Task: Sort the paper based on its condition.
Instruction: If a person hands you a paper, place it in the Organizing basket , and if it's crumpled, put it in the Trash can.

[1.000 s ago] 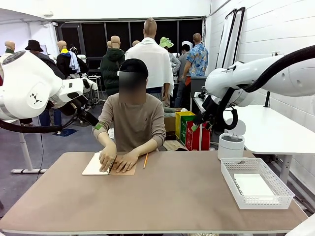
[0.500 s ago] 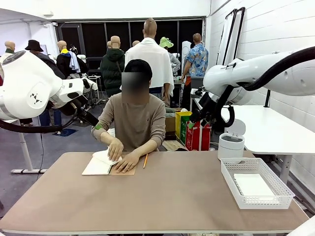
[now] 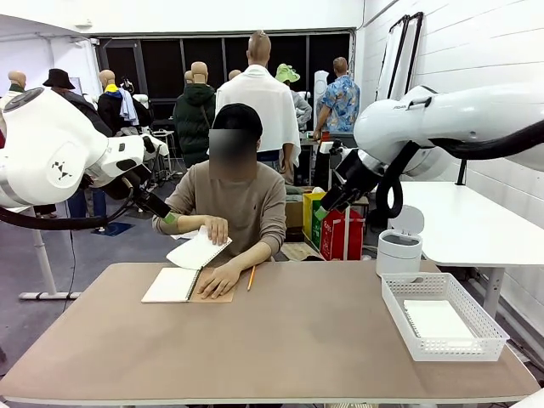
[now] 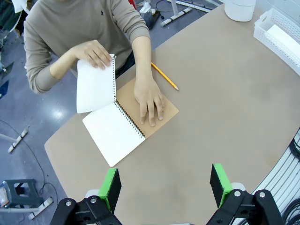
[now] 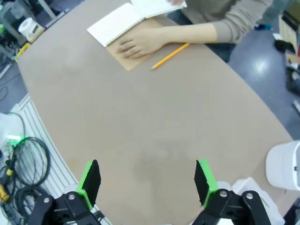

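An open spiral notebook [image 3: 172, 285] with a brown cover lies at the table's far left, in front of the person. One of the person's hands holds a white page of paper [image 3: 198, 251] lifted off it, also seen from above [image 4: 95, 84]. The other hand [image 4: 150, 101] presses flat on the cover. Whether the page is still bound, I cannot tell. Another white sheet [image 3: 436, 321] lies in the basket. My left gripper [image 4: 165, 183] hangs open high over the table's left part. My right gripper [image 5: 146, 180] is open too, high above the middle, holding nothing.
A white mesh basket [image 3: 399, 308] stands at the table's right near corner. A yellow pencil [image 3: 251, 278] lies right of the notebook. A white lidded bin [image 3: 399, 251] stands on the table's far right corner. Bare brown tabletop [image 3: 306, 340] spreads across the middle and front.
The person has lifted a page up off the notebook with one hand while the other stays on the cover. My right gripper has swung a little to the left. The left arm is still.
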Controlling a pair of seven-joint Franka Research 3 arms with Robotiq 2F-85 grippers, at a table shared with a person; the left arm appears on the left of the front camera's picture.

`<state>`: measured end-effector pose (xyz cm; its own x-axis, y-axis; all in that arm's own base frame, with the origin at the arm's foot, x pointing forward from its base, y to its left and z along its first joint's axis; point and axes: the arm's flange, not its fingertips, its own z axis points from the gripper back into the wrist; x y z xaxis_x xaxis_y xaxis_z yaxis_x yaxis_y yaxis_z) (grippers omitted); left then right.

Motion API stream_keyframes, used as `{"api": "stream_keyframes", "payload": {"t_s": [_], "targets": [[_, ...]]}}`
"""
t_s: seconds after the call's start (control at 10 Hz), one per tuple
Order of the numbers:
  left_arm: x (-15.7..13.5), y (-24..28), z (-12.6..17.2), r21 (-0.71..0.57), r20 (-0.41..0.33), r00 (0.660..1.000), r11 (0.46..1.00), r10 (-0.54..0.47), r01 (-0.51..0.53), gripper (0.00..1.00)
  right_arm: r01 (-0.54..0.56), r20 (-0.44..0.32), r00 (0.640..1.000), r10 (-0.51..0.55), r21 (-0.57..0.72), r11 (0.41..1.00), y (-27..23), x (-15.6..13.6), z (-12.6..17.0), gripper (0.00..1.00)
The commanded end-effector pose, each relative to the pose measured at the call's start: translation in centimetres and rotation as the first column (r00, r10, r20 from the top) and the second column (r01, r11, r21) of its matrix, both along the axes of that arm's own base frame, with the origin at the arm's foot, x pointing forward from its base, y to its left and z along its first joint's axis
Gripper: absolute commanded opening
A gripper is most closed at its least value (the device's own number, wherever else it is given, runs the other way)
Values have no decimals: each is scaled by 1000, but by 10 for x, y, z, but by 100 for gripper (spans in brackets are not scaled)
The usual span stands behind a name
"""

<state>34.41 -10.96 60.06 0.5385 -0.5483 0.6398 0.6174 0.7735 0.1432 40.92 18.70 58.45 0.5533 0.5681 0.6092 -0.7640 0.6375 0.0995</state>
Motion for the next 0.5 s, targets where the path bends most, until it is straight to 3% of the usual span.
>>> {"api": "stream_keyframes", "payload": {"t_s": [0.0,0.4], "targets": [[1,1,1,-9,7,1000,1000,-7,7,100,-47,93,995,41,62,997,-12,-20,-6,100],[1,1,1,-9,7,1000,1000,-7,7,100,-50,110,993,37,118,992,-13,-23,2,100]]}}
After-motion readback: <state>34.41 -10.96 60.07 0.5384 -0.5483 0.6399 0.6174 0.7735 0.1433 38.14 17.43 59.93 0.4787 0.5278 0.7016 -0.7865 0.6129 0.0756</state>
